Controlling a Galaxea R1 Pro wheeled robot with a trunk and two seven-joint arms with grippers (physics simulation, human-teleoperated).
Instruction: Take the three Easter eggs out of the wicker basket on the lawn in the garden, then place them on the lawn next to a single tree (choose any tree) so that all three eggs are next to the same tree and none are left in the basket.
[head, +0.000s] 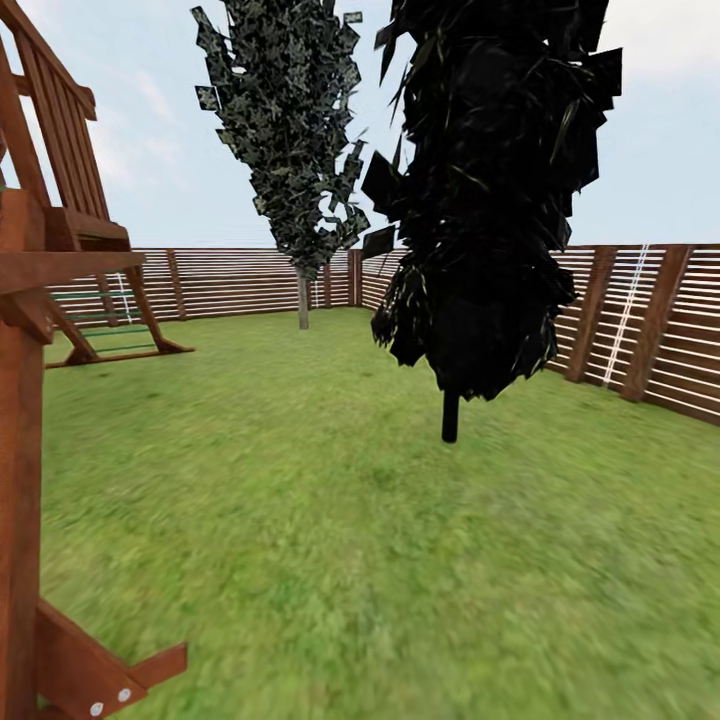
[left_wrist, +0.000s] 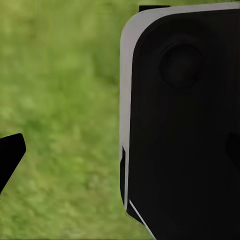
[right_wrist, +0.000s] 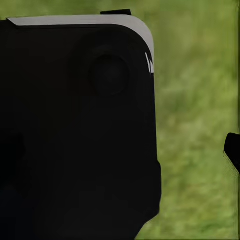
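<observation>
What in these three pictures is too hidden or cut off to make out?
- Head view: near-black tree top and play tower cut by the frame edges.
- Left wrist view: dark housing hides the grass beyond.
- Right wrist view: dark housing hides whether the gripper is open.

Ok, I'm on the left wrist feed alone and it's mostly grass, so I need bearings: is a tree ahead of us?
Observer: Yes. In the head view a pale-trunked tree stands far ahead on the lawn, near the corner of the slatted fence.
Operator: Anything nearer than that?
Observer: A near-black tree with a thin black trunk stands closer, right of centre.
Operator: And on our left?
Observer: A wooden play tower is close by at the left edge.
</observation>
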